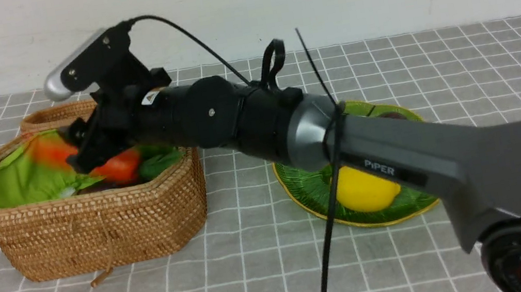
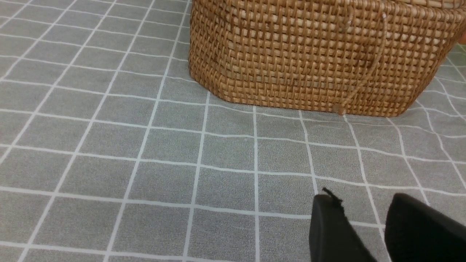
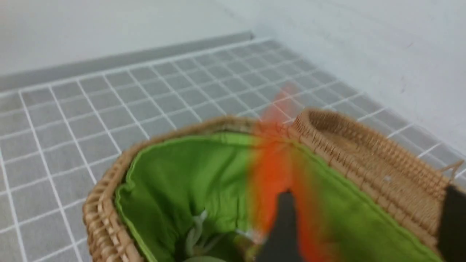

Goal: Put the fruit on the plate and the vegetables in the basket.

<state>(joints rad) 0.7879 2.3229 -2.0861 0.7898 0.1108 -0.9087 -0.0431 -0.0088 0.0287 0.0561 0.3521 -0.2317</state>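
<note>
Grey checked cloth carries the basket (image 1: 94, 219); over it the right gripper (image 1: 83, 148), jaws apart, drops a blurred carrot (image 1: 50, 153), its long axis running from 10 to 4 o'clock.

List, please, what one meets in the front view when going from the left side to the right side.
basket → right end effector over the basket, with the blurred carrot → plate → lemon

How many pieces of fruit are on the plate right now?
2 visible. A yellow lemon sits on the near side of the green plate; a dark fruit shows at its far edge. The right arm crosses the plate and may hide more.
</note>
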